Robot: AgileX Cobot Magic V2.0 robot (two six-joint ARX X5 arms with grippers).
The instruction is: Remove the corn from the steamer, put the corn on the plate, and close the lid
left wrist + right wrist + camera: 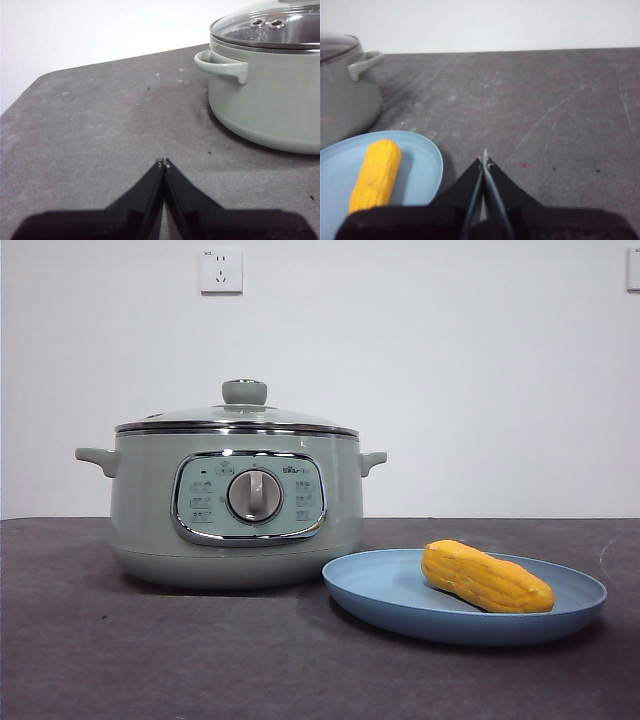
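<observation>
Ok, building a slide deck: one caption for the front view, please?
Corn lies on the blue plate beside the sage-green steamer, glass lid closed.

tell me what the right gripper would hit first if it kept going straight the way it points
Nothing, probably. The right gripper, jaws shut, points over bare table toward the far edge. The plate with the corn and the pot lie off to one side.

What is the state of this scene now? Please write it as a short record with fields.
corn: lying on the plate
plate: on the table, beside the steamer
lid: closed on the steamer
left gripper: shut, holds nothing, near the steamer's handle side
right gripper: shut, holds nothing, beside the plate
task: appears done
</observation>
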